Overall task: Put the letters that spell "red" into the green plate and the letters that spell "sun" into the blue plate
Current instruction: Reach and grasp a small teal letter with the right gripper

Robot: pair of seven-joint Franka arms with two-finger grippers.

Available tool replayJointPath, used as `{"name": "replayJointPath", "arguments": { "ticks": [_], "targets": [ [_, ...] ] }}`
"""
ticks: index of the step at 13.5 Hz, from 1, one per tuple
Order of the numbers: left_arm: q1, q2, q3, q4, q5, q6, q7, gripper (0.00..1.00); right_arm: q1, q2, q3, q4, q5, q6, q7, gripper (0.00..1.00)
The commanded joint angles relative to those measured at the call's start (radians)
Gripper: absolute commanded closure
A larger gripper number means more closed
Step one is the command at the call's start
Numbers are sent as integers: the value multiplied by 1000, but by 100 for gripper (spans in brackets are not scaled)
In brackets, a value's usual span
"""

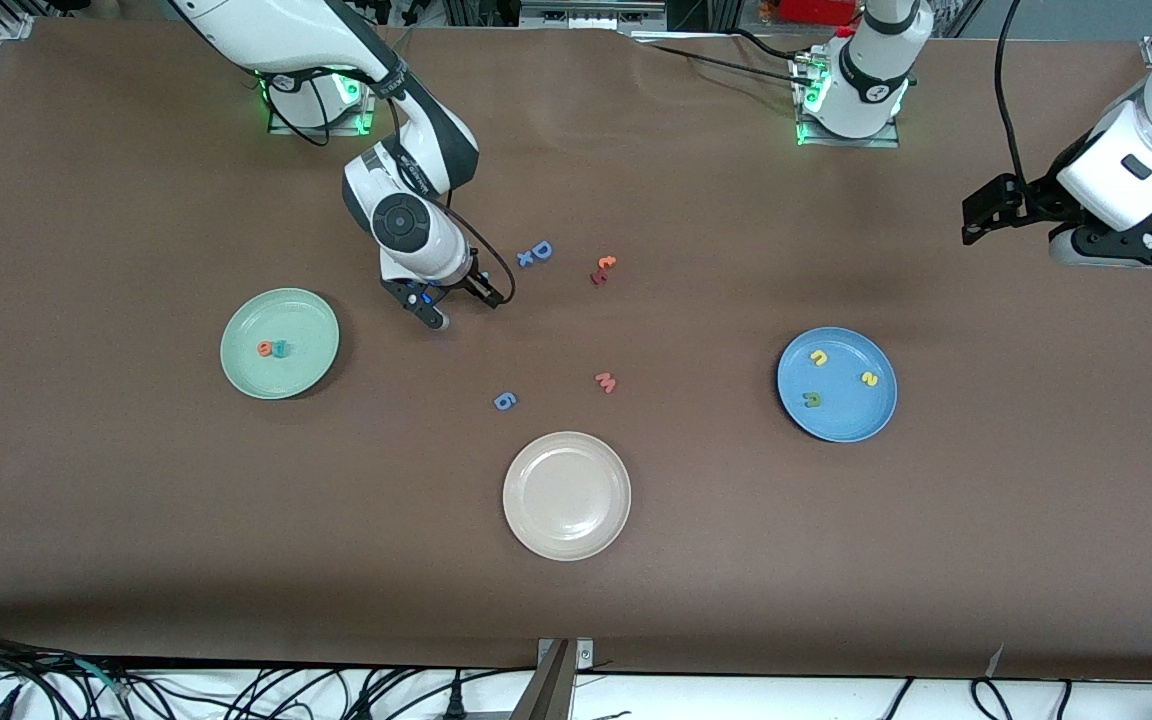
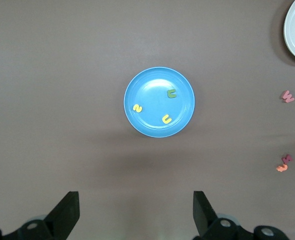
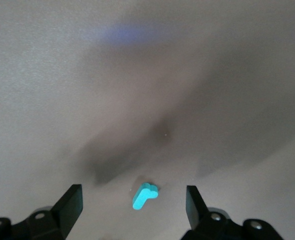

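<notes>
My right gripper (image 1: 463,307) is low over the table between the green plate (image 1: 236,365) and the blue "D". Its fingers stand open on either side of the teal "r" (image 3: 145,195), which lies flat on the table and touches neither finger (image 3: 72,200). An orange "e" (image 1: 265,348) and a teal "d" (image 1: 281,348) lie in the green plate. The blue plate (image 1: 841,420) holds a yellow "u" (image 1: 818,357), a yellow "s" (image 1: 870,379) and an olive "n" (image 1: 812,399). My left gripper (image 1: 981,215) waits high and open at the left arm's end of the table.
A cream-white plate (image 1: 566,540) lies nearest the front camera. Loose on the table are a blue "D" (image 1: 540,251), a red-orange letter pair (image 1: 603,269), a pink "w" (image 1: 606,382) and a blue "6" (image 1: 504,401).
</notes>
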Motion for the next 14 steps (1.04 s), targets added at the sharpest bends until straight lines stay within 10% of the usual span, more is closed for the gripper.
{"name": "replayJointPath", "arguments": {
  "ticks": [1, 14],
  "targets": [
    [18, -23, -11, -13, -27, -13, -8, 0, 11, -10, -1, -33, 8, 45, 18, 14],
    [24, -20, -11, -13, -27, -12, 5, 0, 36, 16, 4, -44, 9, 90, 46, 36]
  ]
}}
